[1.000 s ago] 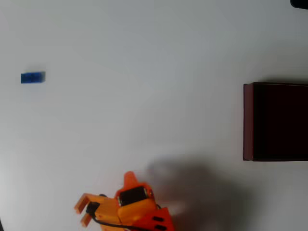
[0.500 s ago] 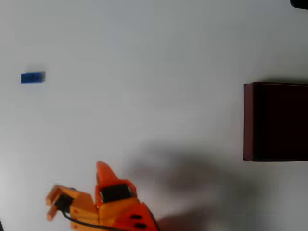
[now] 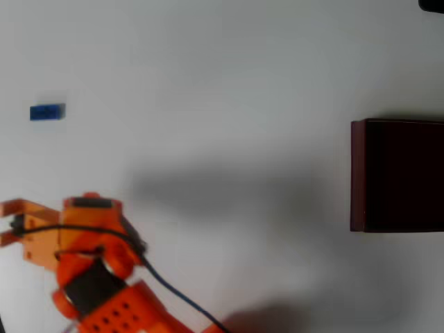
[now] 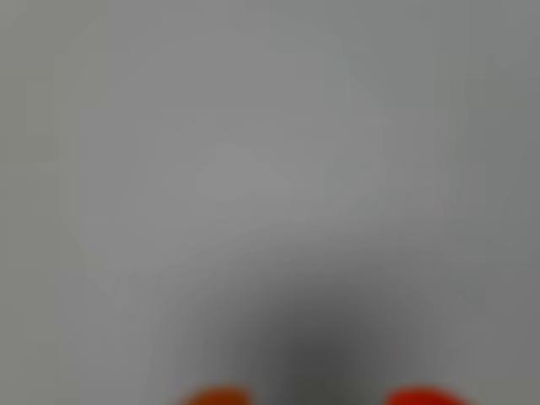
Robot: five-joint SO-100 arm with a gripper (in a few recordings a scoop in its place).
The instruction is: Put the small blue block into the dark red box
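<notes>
1. In the overhead view the small blue block (image 3: 47, 112) lies flat on the white table (image 3: 222, 76), near the left edge of the picture and in its upper part, its long side running left to right
2. The dark red box (image 3: 357, 173) sits at the right edge of that view, cut off by the frame, with its dark interior open to the camera; it is well apart from the block, the whole width of the table between them
3. The orange gripper (image 3: 8, 222) is at the lower left of the overhead view, pointing mostly down at the table, below the block and not touching it
4. Two orange fingers (image 3: 21, 207) show one above the other with a gap between them, so the claw stands parted and nothing is in it
5. A black cable (image 3: 173, 295) runs from the arm toward the bottom edge
6. The wrist view is blurred: grey table (image 4: 270, 169) and two orange fingertips (image 4: 215, 396) at the bottom edge, set apart, nothing between them
</notes>
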